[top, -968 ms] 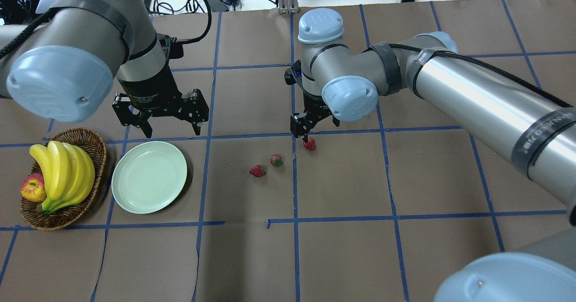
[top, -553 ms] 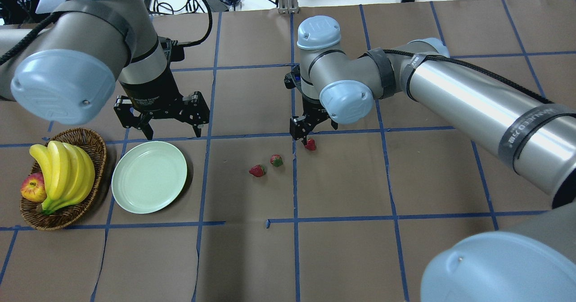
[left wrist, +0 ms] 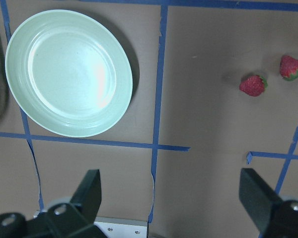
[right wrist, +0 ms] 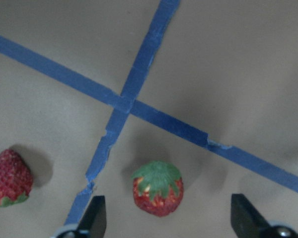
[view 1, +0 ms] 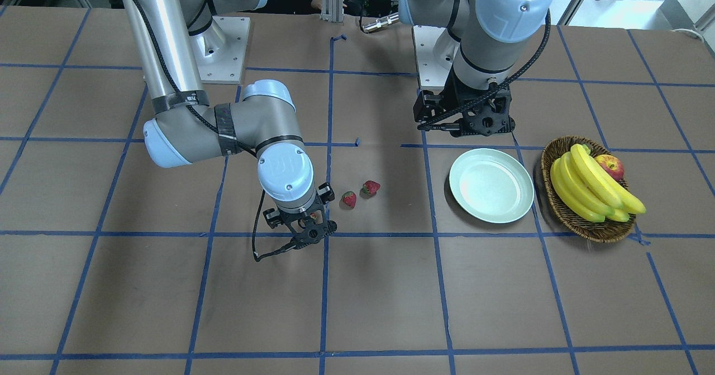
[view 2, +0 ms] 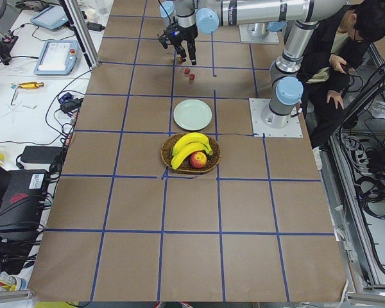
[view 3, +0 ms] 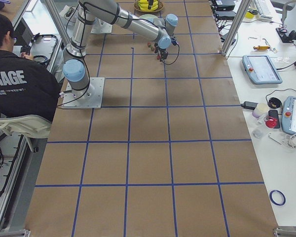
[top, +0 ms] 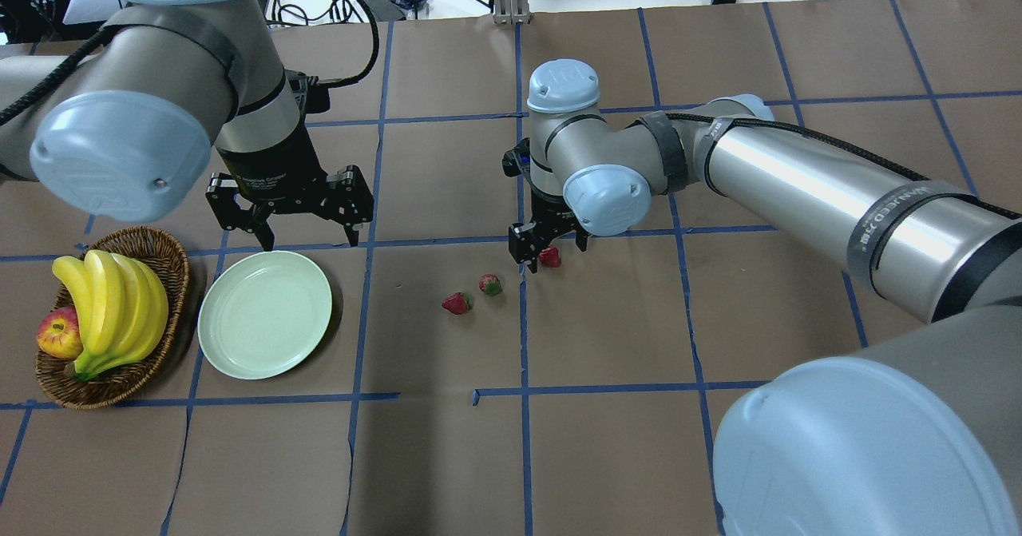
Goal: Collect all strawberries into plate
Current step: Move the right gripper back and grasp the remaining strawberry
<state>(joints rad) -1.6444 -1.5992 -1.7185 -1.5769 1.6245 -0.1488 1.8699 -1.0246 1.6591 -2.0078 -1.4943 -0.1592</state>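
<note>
Strawberry [right wrist: 158, 188] sits btwn spread right fingers [right wrist: 97, 218]; left fingers [left wrist: 89, 191] spread too.

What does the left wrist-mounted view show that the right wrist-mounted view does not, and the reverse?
Only the left wrist-mounted view shows the empty plate, the strawberry nearest to it and the open left gripper. Only the right wrist-mounted view shows the third strawberry, lying between the fingers of the open right gripper, which do not touch it. Both show the brown table cover with blue tape and, probably, the same middle strawberry: at the right edge in the left view, at the left edge in the right view.
</note>
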